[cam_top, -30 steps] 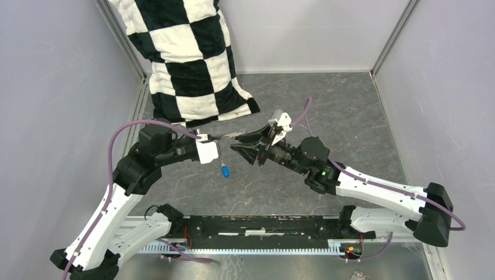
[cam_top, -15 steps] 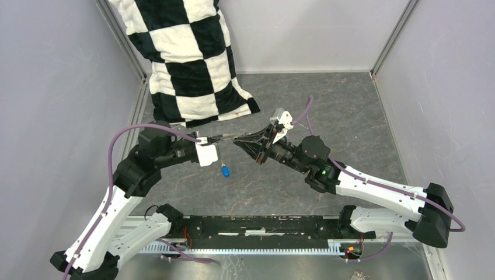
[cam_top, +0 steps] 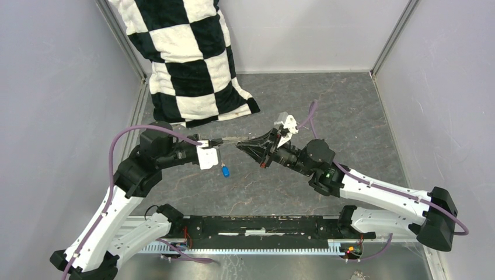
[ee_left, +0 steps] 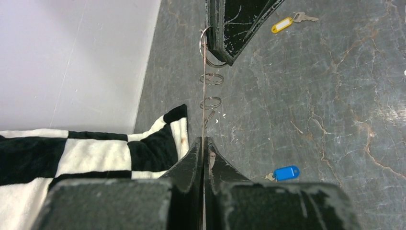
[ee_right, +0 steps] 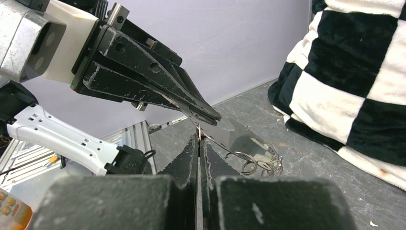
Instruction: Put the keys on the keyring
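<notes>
Greys, black and white, with two spots of bright colour.
A blue key (ee_left: 286,173) and a yellow key (ee_left: 282,25), both silver-bladed; silver keyring (ee_left: 204,62); black-and-white checked cloth (cam_top: 187,58) on a grey, pale-veined table (cam_top: 350,111); white arms (cam_top: 379,189) with black joints, purple cables (cam_top: 125,137); pale lilac-grey walls (cam_top: 58,87).

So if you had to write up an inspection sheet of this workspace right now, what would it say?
Surface: grey marbled tabletop, a few white specks.
Job's things: keyring, a thin see-through plate held between both grippers, small rings on it; blue key and yellow key lie loose on the tabletop, neither on the keyring.
Clutter: black-and-white checked cushion in the far left corner.
Grippers: left gripper shut on the keyring; right gripper shut, apparently on it too.
Cables: purple cable looping along each arm, clear of the keys.
Surroundings: pale walls on three sides.
</notes>
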